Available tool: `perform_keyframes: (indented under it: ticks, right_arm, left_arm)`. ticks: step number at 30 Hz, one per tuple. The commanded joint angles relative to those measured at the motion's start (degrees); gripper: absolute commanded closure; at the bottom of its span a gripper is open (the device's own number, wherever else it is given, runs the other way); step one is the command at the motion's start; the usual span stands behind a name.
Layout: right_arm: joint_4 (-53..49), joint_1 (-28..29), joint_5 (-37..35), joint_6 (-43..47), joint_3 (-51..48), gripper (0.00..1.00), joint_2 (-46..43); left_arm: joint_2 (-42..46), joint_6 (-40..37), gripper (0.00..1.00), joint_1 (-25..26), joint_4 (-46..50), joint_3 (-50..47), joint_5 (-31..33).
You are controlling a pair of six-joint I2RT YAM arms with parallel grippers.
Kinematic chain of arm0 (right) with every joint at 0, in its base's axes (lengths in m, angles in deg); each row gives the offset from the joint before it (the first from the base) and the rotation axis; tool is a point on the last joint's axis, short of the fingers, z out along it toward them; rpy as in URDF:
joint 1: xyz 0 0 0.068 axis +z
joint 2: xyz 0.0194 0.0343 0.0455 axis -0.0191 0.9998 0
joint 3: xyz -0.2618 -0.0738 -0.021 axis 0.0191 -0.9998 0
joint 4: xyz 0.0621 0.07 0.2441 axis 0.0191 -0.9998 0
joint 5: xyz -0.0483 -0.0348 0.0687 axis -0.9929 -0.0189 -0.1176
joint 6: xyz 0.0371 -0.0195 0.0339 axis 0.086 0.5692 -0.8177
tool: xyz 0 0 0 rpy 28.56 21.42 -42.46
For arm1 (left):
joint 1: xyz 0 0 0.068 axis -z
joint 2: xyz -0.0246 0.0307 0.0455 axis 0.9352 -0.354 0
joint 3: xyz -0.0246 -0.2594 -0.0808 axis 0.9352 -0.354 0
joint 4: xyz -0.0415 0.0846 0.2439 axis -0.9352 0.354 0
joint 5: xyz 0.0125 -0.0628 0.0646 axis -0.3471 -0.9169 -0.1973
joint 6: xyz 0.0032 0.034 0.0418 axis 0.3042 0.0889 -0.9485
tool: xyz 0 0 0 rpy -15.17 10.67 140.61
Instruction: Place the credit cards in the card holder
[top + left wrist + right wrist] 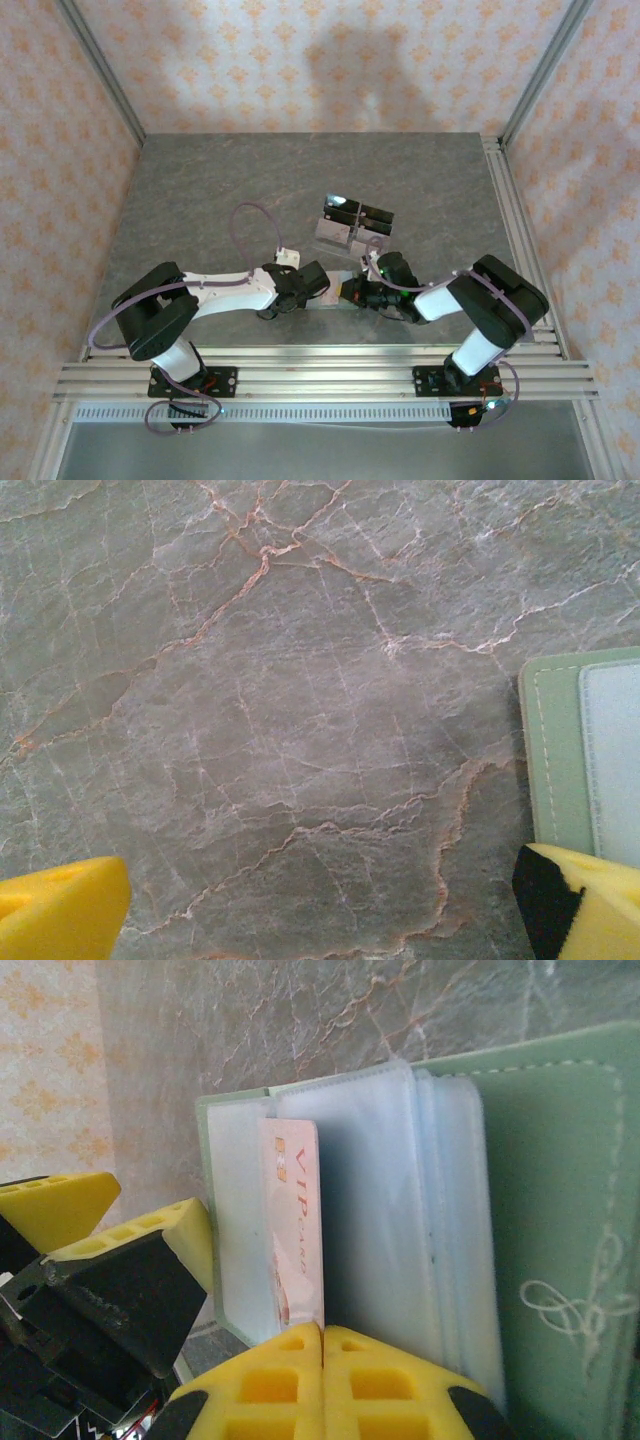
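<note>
Near table centre, card holder (pixel 540 1210): open on marble table (pixel 250 680), clear sleeves fanned
pink card (pixel 295 1210): flat on the open holder
right gripper (pixel 322 1335): pressed together on the pink card's lower edge
left gripper (pixel 325 905): spread wide beside the holder

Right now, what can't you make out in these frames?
Left wrist view: card holder is cut off by the right frame edge.
Top view: same holder is mostly covered by both wrists; layout unreadable.
Right wrist view: pink VIP card has its lower end hidden behind the shut right jaws; whether it is inside a clear sleeve is unclear.
Top view: black cards on the acrylic stand are too small to count.
</note>
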Motion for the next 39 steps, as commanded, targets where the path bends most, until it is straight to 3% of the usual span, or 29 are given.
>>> perform_keyframes:
  ticks: [1, 15, 22, 28, 34, 39]
  right_arm:
    - [-1.96, 0.01, 0.43, 1.06, 0.66, 1.0, 1.88]
    - [-2.85, 1.43, 0.86, 0.75, 3.14, 0.99, 3.68]
    - [-10.43, 1.41, -1.3, 1.84, 3.84, 0.65, -2.57]
    - [-29.67, 1.42, -5.6, 8.08, 8.54, 0.51, -13.7]
    - [-46.3, 1.41, -10.85, 13.53, 15.59, 0.55, -18.04]
    - [-52.75, 1.89, -12.75, 15.89, 21.15, 0.77, -14.54]
  left_arm:
    - [-0.72, 1.31, 0.0, 0.23, 0.08, -0.34, 1.69]
    - [-0.48, 1.65, 0.0, 0.23, -0.62, -0.97, 1.12]
    - [0.82, 2.17, 0.0, 0.22, 0.6, -0.38, 2.0]
    - [3.14, 2.65, 0.0, -0.8, 1.48, 0.51, 2.13]
    - [5.64, 2.41, 0.0, -2.3, 1.06, -0.02, 1.77]
    - [7.72, 1.71, 0.0, -3.71, -0.45, -2.13, 1.05]
